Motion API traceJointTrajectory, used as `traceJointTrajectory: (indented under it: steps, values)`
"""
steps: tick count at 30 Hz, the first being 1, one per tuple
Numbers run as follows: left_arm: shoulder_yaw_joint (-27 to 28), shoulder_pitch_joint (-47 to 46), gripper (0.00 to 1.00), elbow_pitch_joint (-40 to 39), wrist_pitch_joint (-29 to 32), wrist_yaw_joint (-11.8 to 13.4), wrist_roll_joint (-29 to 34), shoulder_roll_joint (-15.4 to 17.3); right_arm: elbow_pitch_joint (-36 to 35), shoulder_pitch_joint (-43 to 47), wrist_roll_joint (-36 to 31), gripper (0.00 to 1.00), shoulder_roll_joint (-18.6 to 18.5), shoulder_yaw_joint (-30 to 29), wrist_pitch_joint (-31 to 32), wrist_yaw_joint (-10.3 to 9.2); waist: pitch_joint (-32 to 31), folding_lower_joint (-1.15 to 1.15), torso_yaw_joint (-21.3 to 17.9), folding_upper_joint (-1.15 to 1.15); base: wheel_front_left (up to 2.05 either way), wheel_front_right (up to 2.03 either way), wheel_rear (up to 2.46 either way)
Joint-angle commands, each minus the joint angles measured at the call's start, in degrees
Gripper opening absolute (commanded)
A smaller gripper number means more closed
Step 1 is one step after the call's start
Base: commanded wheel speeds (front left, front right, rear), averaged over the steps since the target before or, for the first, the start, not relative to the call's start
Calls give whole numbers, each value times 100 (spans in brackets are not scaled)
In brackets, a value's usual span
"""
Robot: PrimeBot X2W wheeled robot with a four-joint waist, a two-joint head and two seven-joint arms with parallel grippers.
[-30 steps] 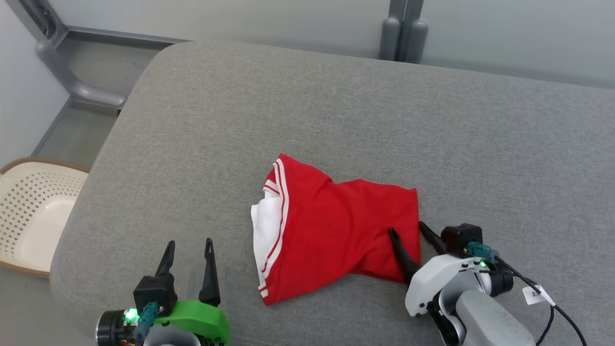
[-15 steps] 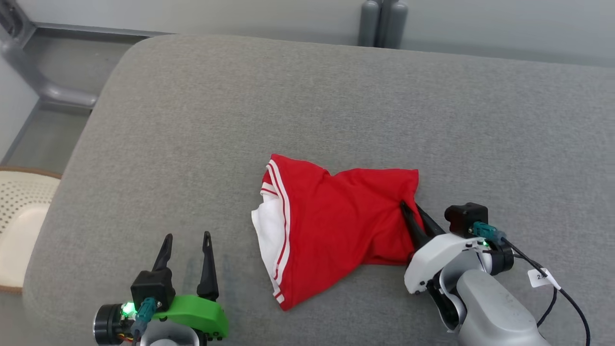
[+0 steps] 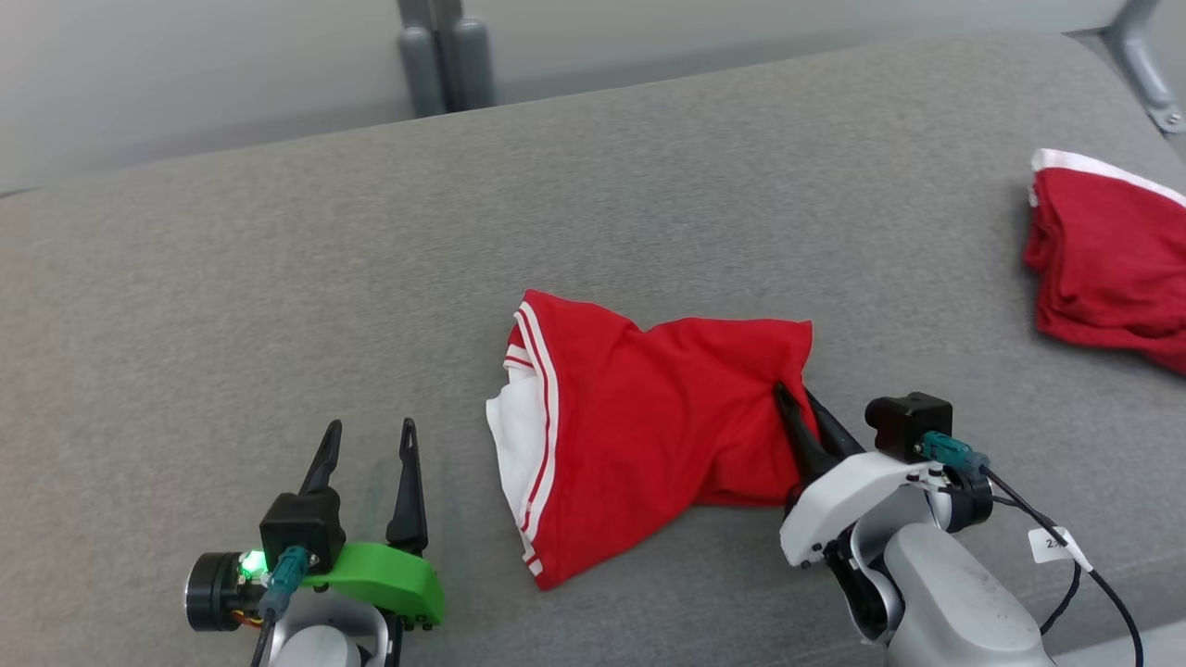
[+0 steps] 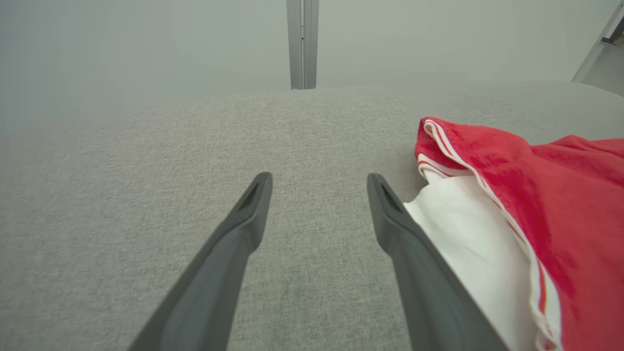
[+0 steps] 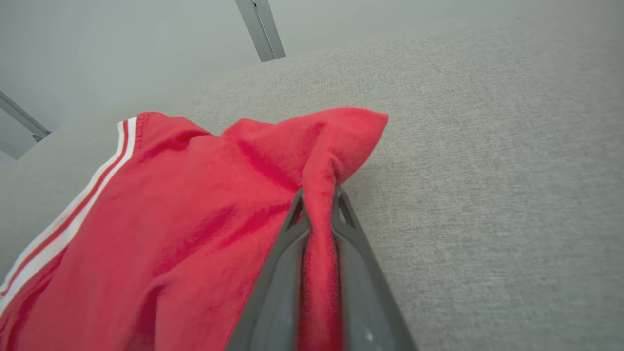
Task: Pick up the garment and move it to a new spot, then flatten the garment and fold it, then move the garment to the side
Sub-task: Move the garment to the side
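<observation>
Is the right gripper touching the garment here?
Touching. The right wrist view shows the right gripper shut on a ridge of the garment, red cloth squeezed between both fingers.

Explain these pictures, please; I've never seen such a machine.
It is a robot with two arms, each ending in a two-fingered pincer. One picture looks down from its head; the other two look along each pincer from the wrists. A red garment with white trim lies on a grey cushion. The right pincer is shut on a fold at its edge; the left pincer is open, holding nothing. A second garment, also red, lies far right.
</observation>
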Motion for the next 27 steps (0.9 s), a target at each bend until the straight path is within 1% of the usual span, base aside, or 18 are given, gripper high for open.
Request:
traceJointTrajectory:
  steps: [1, 3, 7, 13, 17, 20, 25, 27]
  values:
    - [13, -77, 100, 8, 2, 2, 23, 26, -62, 78, 47, 0, -5, 0, -14, -12, 14, 0, -1272, 0, 0, 0, 0]
    - [27, -75, 100, 24, 2, -15, 52, 26, -122, 124, 98, 0, -4, 44, -14, -11, 41, 0, -1519, 0, 0, 0, 0]
    - [42, -86, 100, 63, 3, -40, 113, 26, -191, 153, 104, 0, -4, 63, -14, -11, 92, 0, -1880, 0, 0, 0, 0]
    - [84, -134, 100, 124, 3, -97, 199, 28, -272, 148, 61, 0, -8, 7, -14, -12, 180, 0, -2178, 0, 0, 0, 0]
    - [45, -190, 100, 154, 3, -144, 260, 29, -206, 11, -140, 0, -8, -54, -14, -11, 238, 0, -2131, 0, 0, 0, 0]
    - [63, -179, 100, 198, 3, -91, 309, 32, -113, -185, -396, 0, -19, -115, -14, -11, 298, 0, -2044, 0, 0, 0, 0]
    - [-27, -340, 100, 220, 3, -132, 430, 30, 98, -779, -775, 0, -94, -398, -15, -11, 509, 0, -1686, 0, 0, 0, 0]
    - [-38, -390, 100, 224, 3, -145, 503, 32, 179, -1058, -1002, 0, -206, -537, -14, -12, 604, 0, -1507, 0, 0, 0, 0]
